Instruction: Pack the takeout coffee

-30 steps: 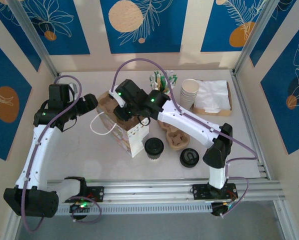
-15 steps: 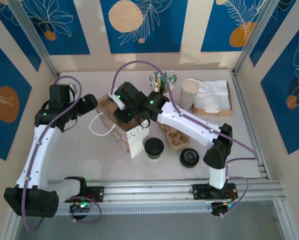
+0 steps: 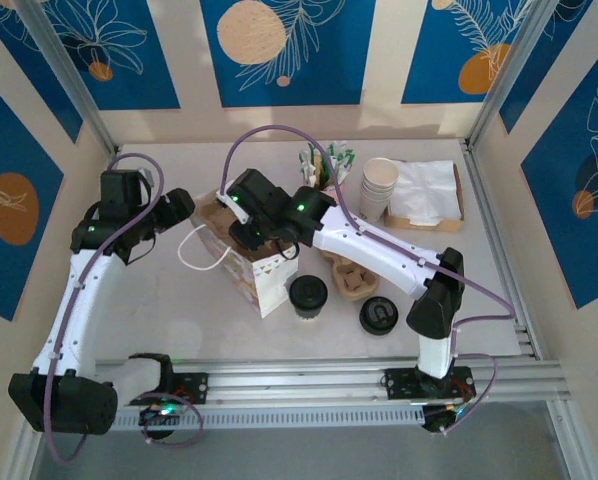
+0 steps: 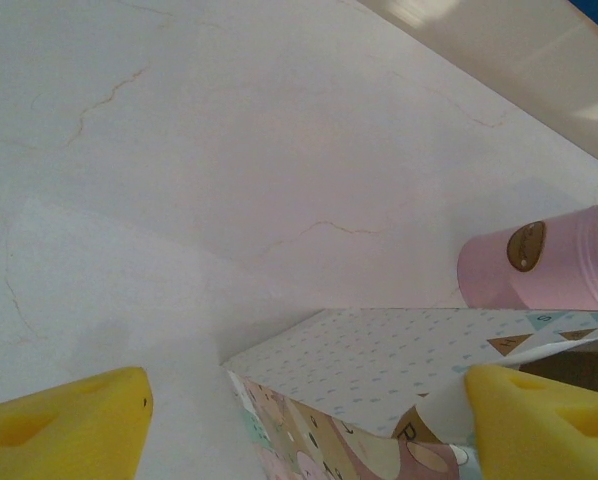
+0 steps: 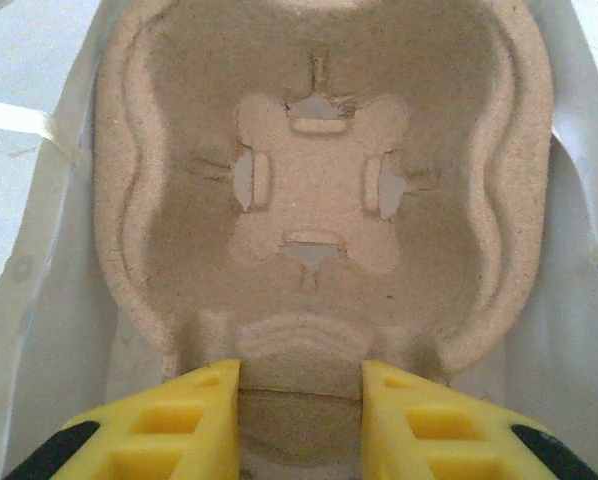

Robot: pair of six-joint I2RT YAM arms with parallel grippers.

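nearest the arm bases, a loose black lid lies flat on the pale worktop. just left of it and a little further in stands the takeout coffee, upright with its own black lid on, out on the worktop and touched by neither hand. it sits just beside the front corner of the patterned paper bag, outside it. a brown pulp cup tray lies on the worktop right behind the coffee and the loose lid, partly under the right arm.

the bag stands open, one white loop handle hanging to its left. the right arm reaches across from the right and points its hand down into the bag's mouth. from the right wrist, the yellow fingers are drawn in narrow on the near rim of a second pulp tray, which sits between the bag's white inner walls with one hollow facing up.

the left hand hangs well above the worktop just left of the bag, its yellow fingers spread wide and holding nothing, the bag's top edge lying between them in the left wrist view.

further back, a pink pot of utensils stands behind the bag. to its right is a stack of lidless cream cups, and beside those white napkins in a shallow holder by the back wall.
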